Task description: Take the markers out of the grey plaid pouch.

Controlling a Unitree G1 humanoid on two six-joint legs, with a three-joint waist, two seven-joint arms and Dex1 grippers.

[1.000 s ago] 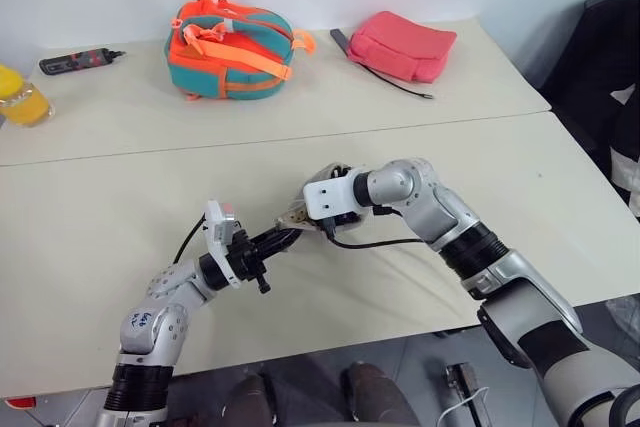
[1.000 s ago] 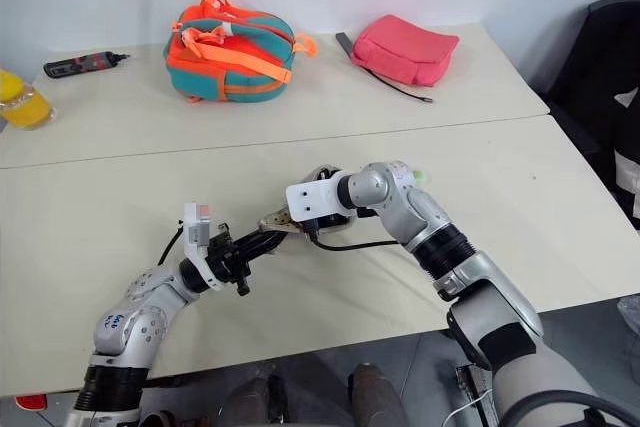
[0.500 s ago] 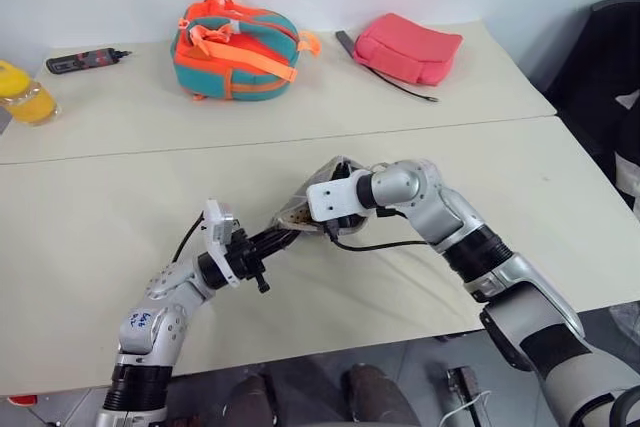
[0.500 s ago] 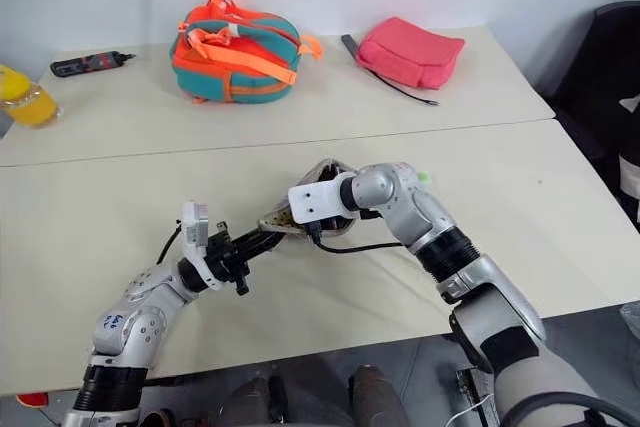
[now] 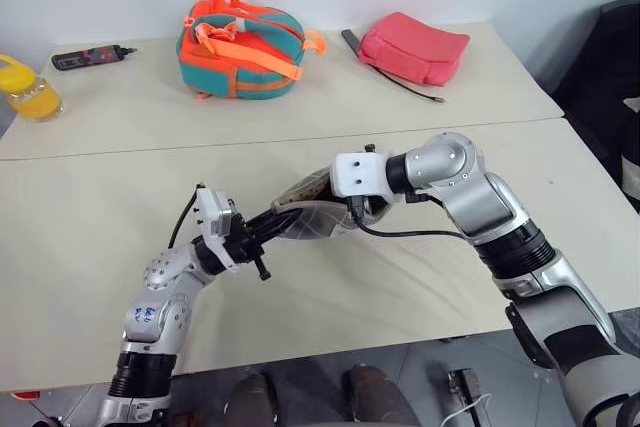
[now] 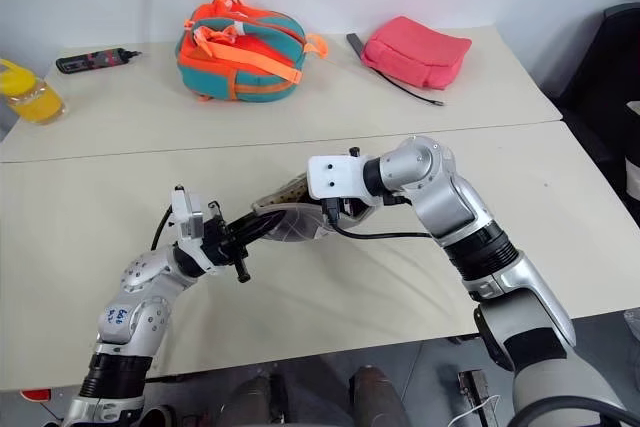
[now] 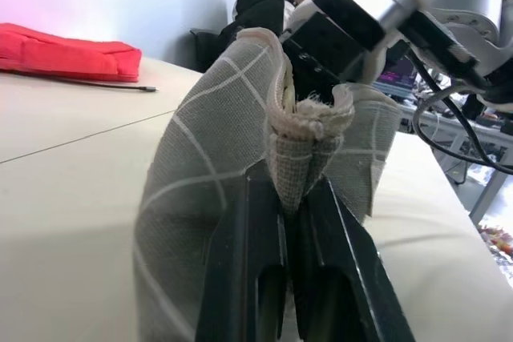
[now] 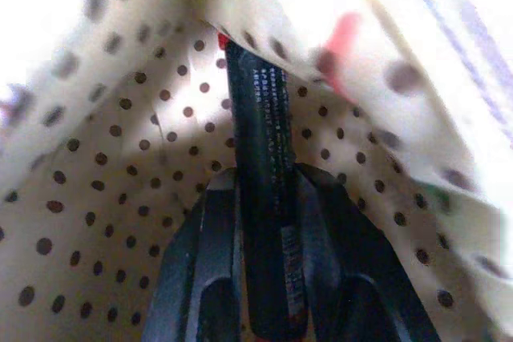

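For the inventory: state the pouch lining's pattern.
Cream with dark polka dots, clearest in the right wrist view.

Head eyes overlook the table point(image 5: 90, 197); wrist views sit close, seemingly at pouch point(image 7: 208, 158).

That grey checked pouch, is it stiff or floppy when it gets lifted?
Probably floppy: the grey plaid pouch sags between the left claw, pinching one bunched end, and the right claw inside it. Likely light too, since a pinch holds it up. The marker gripped inside looks rigid.
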